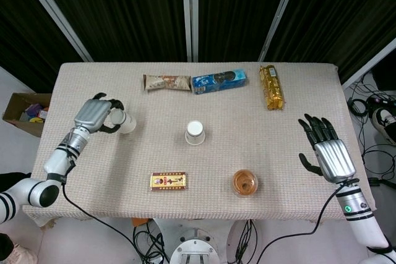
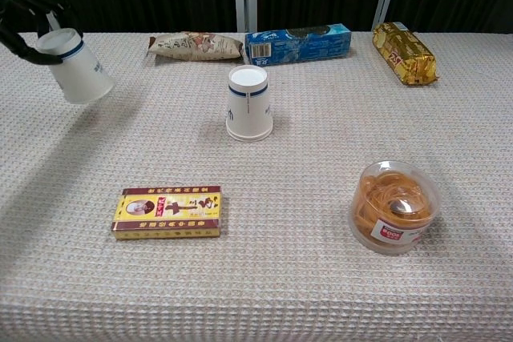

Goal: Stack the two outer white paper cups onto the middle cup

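Note:
My left hand (image 1: 93, 115) (image 2: 22, 18) grips an upside-down white paper cup (image 1: 124, 122) (image 2: 77, 67) by its base, lifted off the table and tilted, at the left. The middle cup (image 1: 194, 132) (image 2: 248, 102) stands upside-down at the table's centre, well to the right of the held cup. My right hand (image 1: 328, 151) hovers with fingers spread over the table's right edge, holding nothing; only the head view shows it. No third cup shows in either view.
A snack bag (image 1: 166, 82), blue biscuit box (image 1: 218, 80) and yellow packet (image 1: 271, 87) lie along the far edge. A red-yellow box (image 1: 169, 181) (image 2: 167, 212) and a clear tub of rubber bands (image 1: 245, 183) (image 2: 397, 207) sit near the front.

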{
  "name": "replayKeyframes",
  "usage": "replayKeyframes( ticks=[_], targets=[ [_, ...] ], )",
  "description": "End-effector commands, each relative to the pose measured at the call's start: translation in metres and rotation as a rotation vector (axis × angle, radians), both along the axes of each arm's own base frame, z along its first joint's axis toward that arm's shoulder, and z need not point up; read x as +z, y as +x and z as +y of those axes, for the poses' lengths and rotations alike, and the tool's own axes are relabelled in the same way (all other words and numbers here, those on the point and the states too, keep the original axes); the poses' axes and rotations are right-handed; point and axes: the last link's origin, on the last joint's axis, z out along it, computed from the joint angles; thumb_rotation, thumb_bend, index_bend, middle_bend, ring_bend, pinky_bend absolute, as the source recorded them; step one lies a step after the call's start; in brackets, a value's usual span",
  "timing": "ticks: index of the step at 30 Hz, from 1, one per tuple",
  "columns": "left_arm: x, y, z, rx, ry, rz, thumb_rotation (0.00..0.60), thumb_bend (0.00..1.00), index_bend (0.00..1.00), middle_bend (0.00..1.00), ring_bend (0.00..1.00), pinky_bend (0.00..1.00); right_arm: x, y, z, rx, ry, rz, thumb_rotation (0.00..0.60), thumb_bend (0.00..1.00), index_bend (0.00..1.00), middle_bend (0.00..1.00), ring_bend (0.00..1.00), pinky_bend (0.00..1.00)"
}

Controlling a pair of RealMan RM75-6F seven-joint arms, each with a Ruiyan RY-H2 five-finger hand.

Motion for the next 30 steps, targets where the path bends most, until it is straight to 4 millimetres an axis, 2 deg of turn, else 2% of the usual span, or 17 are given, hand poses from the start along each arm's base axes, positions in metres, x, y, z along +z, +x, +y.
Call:
replayKeyframes(
  ticks=[1,8,12,15,19,30],
  targets=[
    [0.007,0.049,-0.009,-0.13,-0.012,-0.112,0.6,0.32,0.45,0.51,0.44,0.14,0.011,-0.013,0.012,-0.008,-0.036,-0.041,0.6,0.31,0.0,0.0,0.0,0.0],
    [-0.012,0.121,-0.008,-0.33,-0.074,-0.108,0.6,0.32,0.45,0.5,0.43,0.14,0.028,-0.034,0.033,-0.027,-0.094,-0.079,0.6,0.31,0.0,0.01,0.0,0.0],
    [-0.028,0.146,-0.004,-0.374,-0.105,-0.066,0.6,0.32,0.45,0.5,0.43,0.14,0.029,-0.037,0.038,-0.028,-0.101,-0.086,0.6,0.31,0.0,0.01,0.0,0.0],
    [-0.045,0.158,-0.001,-0.374,-0.153,-0.024,0.6,0.32,0.44,0.5,0.42,0.14,0.028,-0.038,0.04,-0.028,-0.098,-0.09,0.6,0.31,0.0,0.01,0.0,0.0],
    [-0.059,0.168,0.003,-0.372,-0.172,0.012,0.6,0.32,0.44,0.49,0.42,0.14,0.027,-0.04,0.041,-0.032,-0.094,-0.09,0.6,0.31,0.0,0.01,0.0,0.0],
    [-0.066,0.178,0.01,-0.328,-0.169,0.013,0.6,0.32,0.43,0.49,0.41,0.14,0.029,-0.046,0.045,-0.052,-0.101,-0.095,0.6,0.31,0.0,0.02,0.0,0.0]
  ],
)
